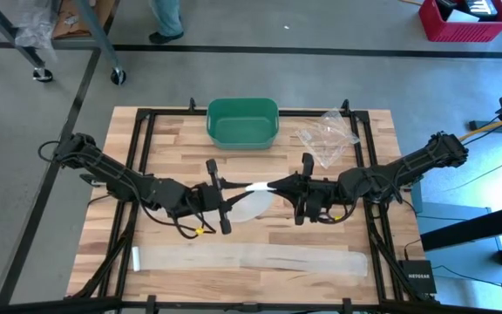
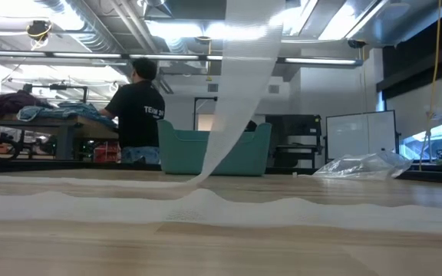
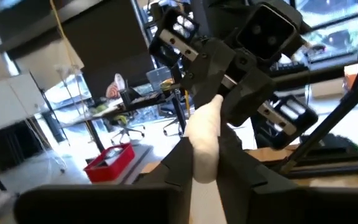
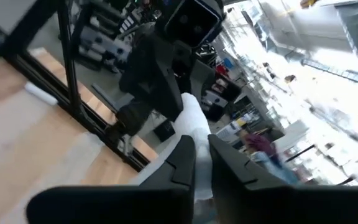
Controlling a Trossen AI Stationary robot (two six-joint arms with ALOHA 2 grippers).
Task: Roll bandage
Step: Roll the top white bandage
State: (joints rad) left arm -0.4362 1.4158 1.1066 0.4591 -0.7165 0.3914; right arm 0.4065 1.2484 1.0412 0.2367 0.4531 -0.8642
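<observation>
Wood tabletop (image 1: 181, 131) w/ most of the bandage (image 1: 251, 258) flat along the near edge, unrolled. We've got its end pinched mid-air btwn left gripper (image 1: 230, 194) & right gripper (image 1: 288, 185), both clamped. Rolling barely begun, we'd say.

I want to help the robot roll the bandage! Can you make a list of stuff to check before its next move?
1. Right gripper pinching the bandage: ok.
2. Left gripper pinching it too: ok, the cloth sits between its fingers.
3. Bandage lifted between both grippers: ok.
4. Loose tail lying flat on the table: ok.
5. Green bin and plastic bag out of the way: ok.
6. Roll tight: cannot tell.
</observation>
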